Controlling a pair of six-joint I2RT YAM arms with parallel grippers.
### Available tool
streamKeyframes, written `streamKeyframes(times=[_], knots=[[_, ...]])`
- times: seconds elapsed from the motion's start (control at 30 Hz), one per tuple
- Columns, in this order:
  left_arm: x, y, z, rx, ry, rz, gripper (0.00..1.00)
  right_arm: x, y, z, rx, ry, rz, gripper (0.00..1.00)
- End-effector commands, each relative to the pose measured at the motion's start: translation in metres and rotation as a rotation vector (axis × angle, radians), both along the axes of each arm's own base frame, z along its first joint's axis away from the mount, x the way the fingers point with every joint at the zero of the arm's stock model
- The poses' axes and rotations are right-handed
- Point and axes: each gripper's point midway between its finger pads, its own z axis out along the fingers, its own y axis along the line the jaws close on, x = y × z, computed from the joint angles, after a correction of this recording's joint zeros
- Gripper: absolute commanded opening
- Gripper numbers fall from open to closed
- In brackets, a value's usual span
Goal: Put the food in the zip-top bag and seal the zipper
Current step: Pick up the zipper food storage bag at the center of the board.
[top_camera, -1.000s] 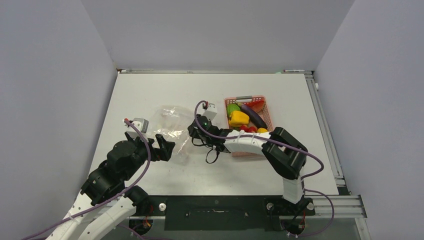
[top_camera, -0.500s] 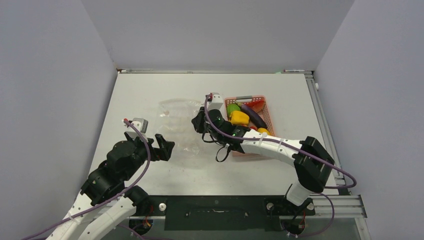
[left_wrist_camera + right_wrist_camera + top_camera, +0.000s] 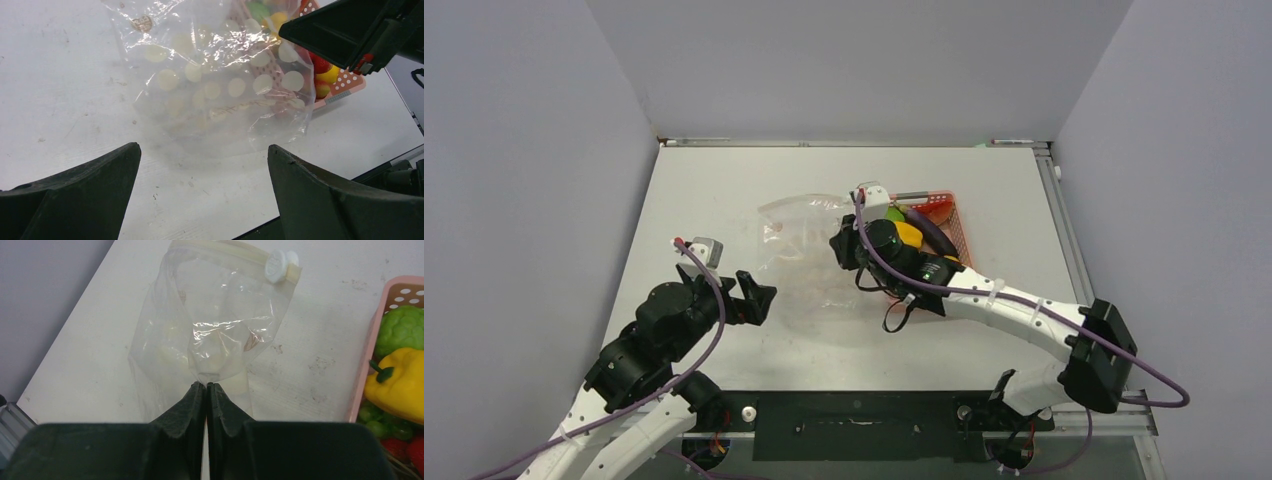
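Observation:
The clear zip-top bag (image 3: 804,255) with white dots hangs from my right gripper over the table, left of the pink basket. My right gripper (image 3: 206,384) is shut on a fold of its film and holds that part up off the table. The zipper (image 3: 235,249), with a white slider (image 3: 275,262), runs along the bag's far edge. The food sits in the basket: a yellow pepper (image 3: 397,385), a green round fruit (image 3: 402,327), grapes (image 3: 380,420), red pieces (image 3: 410,447) and the purple eggplant (image 3: 932,225). My left gripper (image 3: 204,147) stands open on the near side of the bag, apart from it, holding nothing.
The pink slatted basket (image 3: 924,196) stands right of the bag, and the bag's right edge overlaps it in the left wrist view. The right arm (image 3: 1004,305) stretches across the table in front of the basket. Grey walls close off the back and both sides.
My right gripper has pulled the bag to the right and away from the arms, up to the basket, staying shut on it. The left arm has held still, open.

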Motion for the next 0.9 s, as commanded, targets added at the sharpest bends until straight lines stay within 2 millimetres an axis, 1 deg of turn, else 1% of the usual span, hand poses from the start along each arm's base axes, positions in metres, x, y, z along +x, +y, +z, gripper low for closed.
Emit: streamKeyframes(times=[0.0,0.13,0.17,0.27,0.4,0.5,0.57,0.73,0.87], knots=[[0.002,-0.005,0.016,-0.033,-0.062,-0.028,0.96,-0.007,-0.026,0.031,-0.035,-0.096,0.016,0.05],[0.000,-0.006,0.024,-0.051,-0.093,-0.040,0.96,-0.020,-0.039,0.045,-0.049,-0.133,0.056,0.05],[0.000,-0.007,0.026,-0.055,-0.101,-0.045,0.96,-0.023,-0.042,0.046,-0.063,-0.137,0.066,0.05],[-0.001,-0.007,0.039,-0.068,-0.128,-0.055,0.96,-0.033,-0.051,0.052,-0.101,-0.165,0.101,0.05],[-0.002,-0.006,0.061,-0.044,-0.165,-0.075,0.96,-0.046,-0.064,0.059,-0.153,-0.221,0.153,0.05],[0.001,-0.003,0.072,-0.017,-0.174,-0.061,0.96,-0.054,-0.069,0.065,-0.166,-0.258,0.198,0.05],[0.004,-0.004,0.075,0.004,-0.159,-0.061,0.96,-0.061,-0.071,0.065,-0.177,-0.280,0.236,0.05],[0.005,-0.013,0.081,0.038,-0.131,-0.108,0.96,-0.078,-0.077,0.067,-0.193,-0.336,0.312,0.05],[0.002,-0.017,0.090,0.060,-0.116,-0.147,0.96,-0.097,-0.075,0.067,-0.205,-0.365,0.436,0.05]])
